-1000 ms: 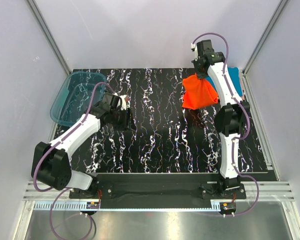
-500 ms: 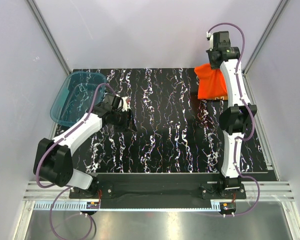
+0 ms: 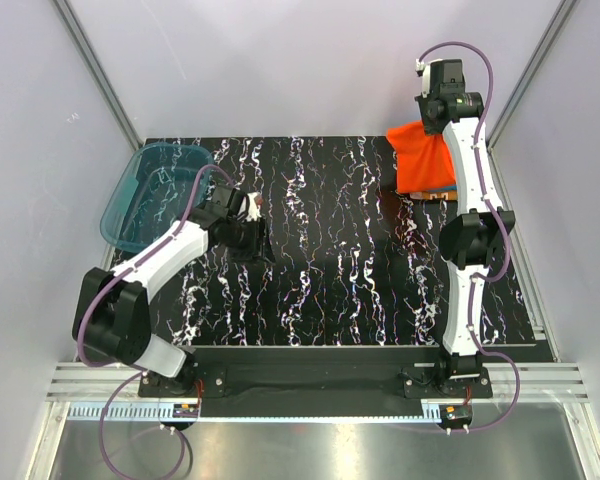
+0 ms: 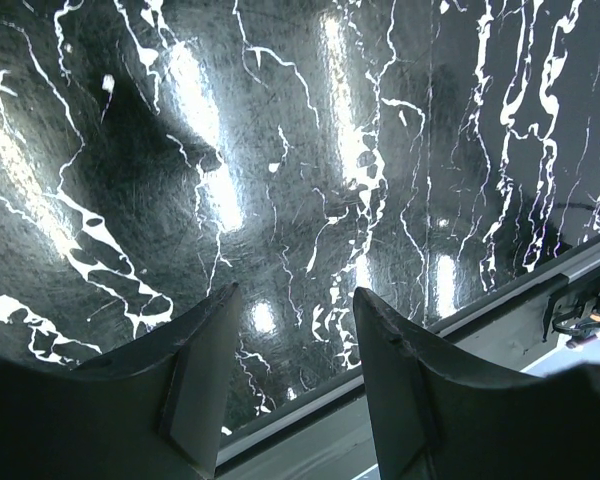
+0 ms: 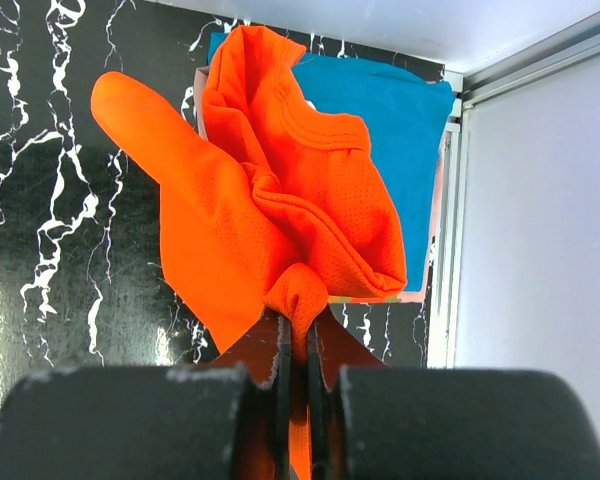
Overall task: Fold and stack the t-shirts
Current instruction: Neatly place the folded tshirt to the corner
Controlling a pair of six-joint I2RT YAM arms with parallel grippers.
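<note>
Jaws pinched tight on a bunched fold, the right gripper (image 5: 298,340) holds the crumpled orange-red t-shirt (image 5: 270,210) over a flat teal blue t-shirt (image 5: 405,120). Left wrist view: left gripper (image 4: 295,350), jaws apart, above the black marbled table (image 4: 280,150). Top view: both shirts at the table's far right corner.

Teal blue folded t-shirt (image 5: 405,120): the bright orange-red t-shirt (image 5: 270,200) covers its left part; from above you cannot make it out.
Pinkish-orange cloth edges (image 5: 437,240): you get only a thin strip beside the teal, so the layers cannot be counted.
Right gripper (image 5: 298,335): fingertips buried in pinched orange cloth; from above its wrist hides it.
Left gripper (image 4: 295,300): finger bases cut off at your wrist view's lower edge; from above it is visible against the black white-veined tabletop (image 3: 320,280).
</note>
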